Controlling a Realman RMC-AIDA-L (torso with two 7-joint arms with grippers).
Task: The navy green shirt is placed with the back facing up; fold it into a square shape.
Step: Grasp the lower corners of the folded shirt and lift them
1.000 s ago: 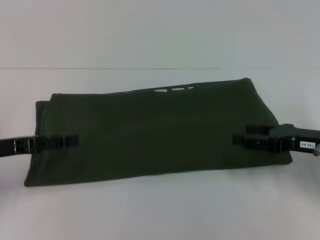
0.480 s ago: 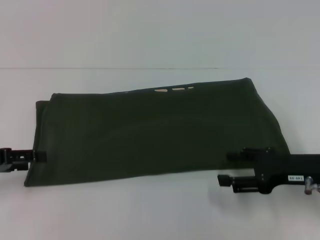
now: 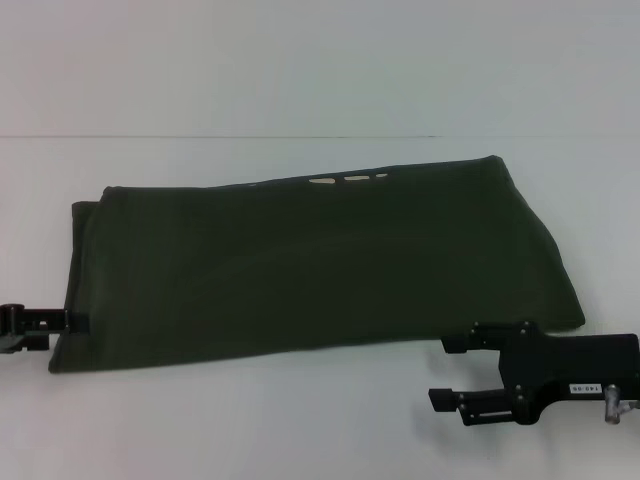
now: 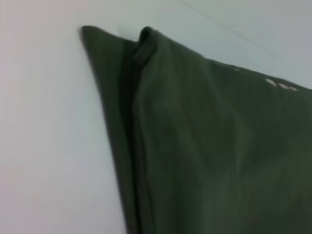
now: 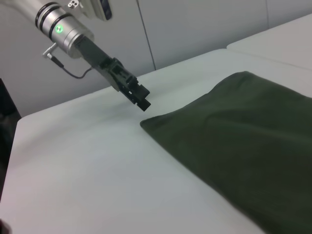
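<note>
The navy green shirt (image 3: 320, 260) lies flat on the white table as a wide folded rectangle, plain side up. Bits of cream lettering (image 3: 345, 180) peek out at its far edge. My left gripper (image 3: 82, 320) is low at the shirt's left near corner, just above its side edge; the right wrist view shows the left gripper (image 5: 144, 102) tip beside that corner of the shirt (image 5: 243, 136). My right gripper (image 3: 448, 370) is open and holds nothing, just off the shirt in front of its right near corner. The left wrist view shows only the shirt's (image 4: 204, 146) layered folded edge.
The white table (image 3: 300, 430) runs on in front of the shirt and behind it up to a seam line (image 3: 220, 137). A grey wall (image 5: 195, 24) stands beyond the table's left side.
Both grippers have pulled back toward the shirt's near edge. The right one came down past the front right corner, and its fingers now show spread apart. The shirt stayed still.
</note>
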